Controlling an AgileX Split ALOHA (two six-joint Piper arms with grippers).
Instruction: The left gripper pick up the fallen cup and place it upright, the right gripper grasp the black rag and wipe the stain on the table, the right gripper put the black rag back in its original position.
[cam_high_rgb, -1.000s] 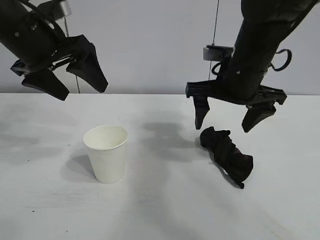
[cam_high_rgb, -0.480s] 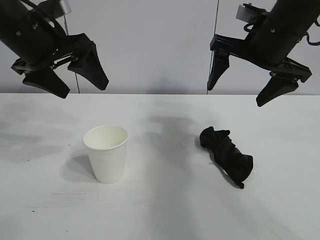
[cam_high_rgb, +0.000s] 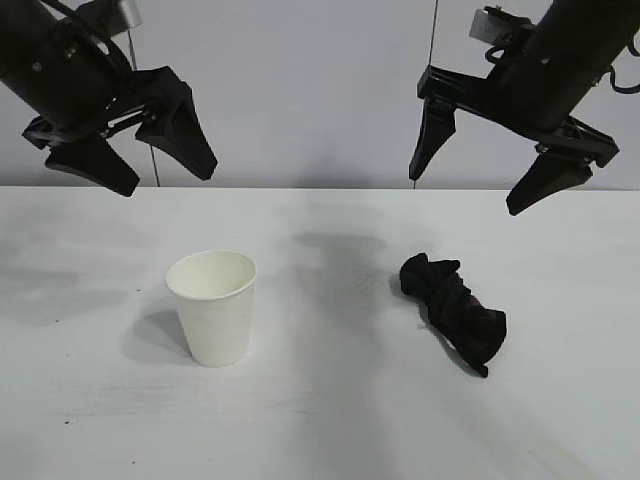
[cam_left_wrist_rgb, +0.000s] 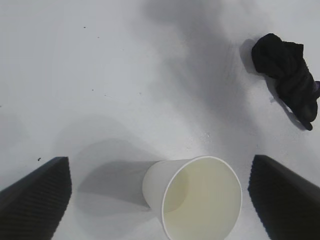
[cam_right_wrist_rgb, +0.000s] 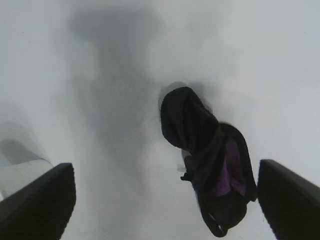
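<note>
The white paper cup (cam_high_rgb: 213, 305) stands upright on the white table (cam_high_rgb: 320, 420), left of centre; it also shows in the left wrist view (cam_left_wrist_rgb: 197, 197). The black rag (cam_high_rgb: 455, 308) lies crumpled on the table at the right, also in the right wrist view (cam_right_wrist_rgb: 207, 155) and the left wrist view (cam_left_wrist_rgb: 287, 77). My left gripper (cam_high_rgb: 165, 180) hangs open and empty high above the table's back left. My right gripper (cam_high_rgb: 465, 195) is open and empty, raised well above the rag. No stain shows on the table.
A plain grey wall (cam_high_rgb: 310, 90) stands behind the table. Soft shadows of the arms lie on the tabletop (cam_high_rgb: 335, 260). Bare table surface lies between the cup and the rag.
My right gripper rose from just above the rag to high over it, open and empty; the rag stays lying where it was. The left arm and the cup have not moved.
</note>
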